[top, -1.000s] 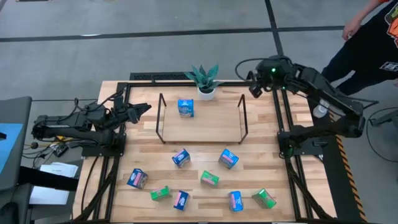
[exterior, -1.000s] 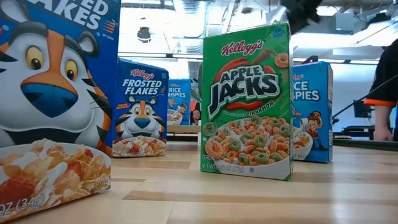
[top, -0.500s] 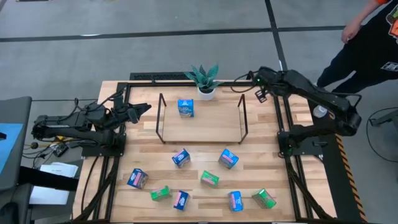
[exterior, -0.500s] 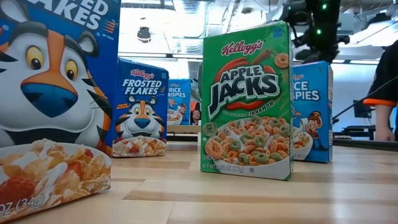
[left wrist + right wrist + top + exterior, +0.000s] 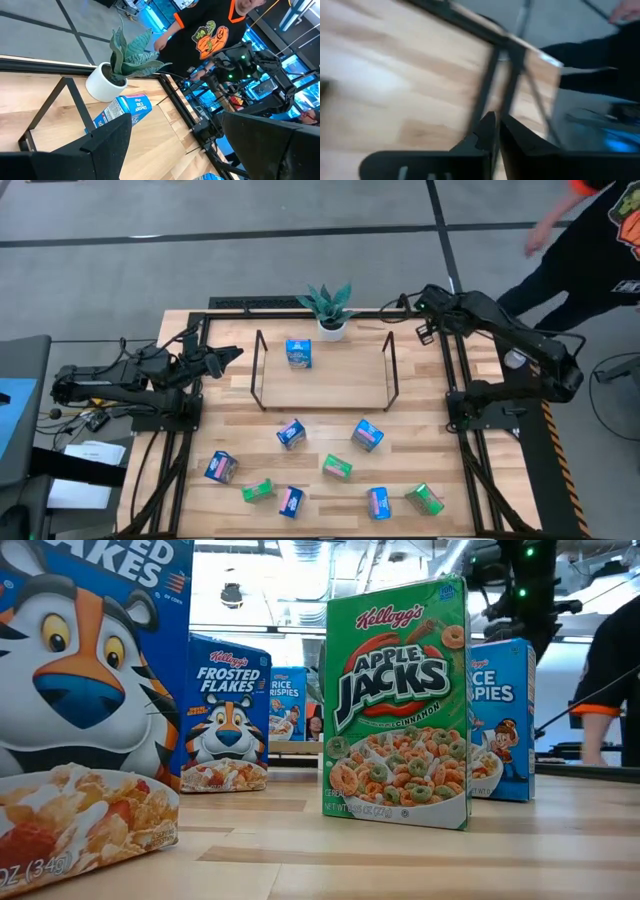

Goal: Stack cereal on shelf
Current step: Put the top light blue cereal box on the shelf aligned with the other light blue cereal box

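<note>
Right gripper (image 5: 495, 131) hangs over the worktop's (image 5: 420, 450) far right corner, fingers a narrow slit apart, empty. Left gripper (image 5: 228, 355) waits wide open beside the shelf (image 5: 325, 385). One blue box (image 5: 298, 352) stands on the shelf; eight boxes lie scattered in front.

One cereal box (image 5: 298, 352) on the shelf (image 5: 325, 385), plant (image 5: 329, 308) behind, eight boxes (image 5: 338, 467) in front
</note>
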Robot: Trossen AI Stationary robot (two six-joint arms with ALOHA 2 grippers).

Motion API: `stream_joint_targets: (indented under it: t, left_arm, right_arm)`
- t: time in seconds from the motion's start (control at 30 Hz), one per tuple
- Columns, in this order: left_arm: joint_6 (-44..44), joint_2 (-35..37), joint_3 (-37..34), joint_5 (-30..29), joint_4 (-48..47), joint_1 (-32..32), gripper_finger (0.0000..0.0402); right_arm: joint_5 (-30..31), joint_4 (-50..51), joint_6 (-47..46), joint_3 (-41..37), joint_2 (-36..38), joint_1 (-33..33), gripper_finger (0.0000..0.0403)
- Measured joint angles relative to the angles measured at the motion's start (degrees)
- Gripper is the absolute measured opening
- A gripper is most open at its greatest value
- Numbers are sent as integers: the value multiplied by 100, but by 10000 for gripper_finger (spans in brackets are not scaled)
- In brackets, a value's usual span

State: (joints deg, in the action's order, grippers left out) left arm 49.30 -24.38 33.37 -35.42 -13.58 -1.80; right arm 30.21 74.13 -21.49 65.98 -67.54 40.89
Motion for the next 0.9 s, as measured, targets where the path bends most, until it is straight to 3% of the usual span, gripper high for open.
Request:
stream_joint_targets:
  t: [0.23, 0.47, 0.7, 0.9]
  left_arm:
    - [-13, 0, 0, 0, -1, 0, 300]
    - [-15, 0, 0, 0, -2, 1, 300]
    - [-17, 0, 1, -24, -2, -1, 300]
    - [-61, -1, 1, -25, -1, -1, 300]
  right_arm:
    - [-1664, -1124, 383, 275, 893, -545, 54]
    - [-2557, -2059, 20, 382, 1928, -1014, 56]
    - [-2942, -2526, -100, 382, 2628, -1805, 93]
    - [-2897, -2127, -767, 382, 3064, -2589, 146]
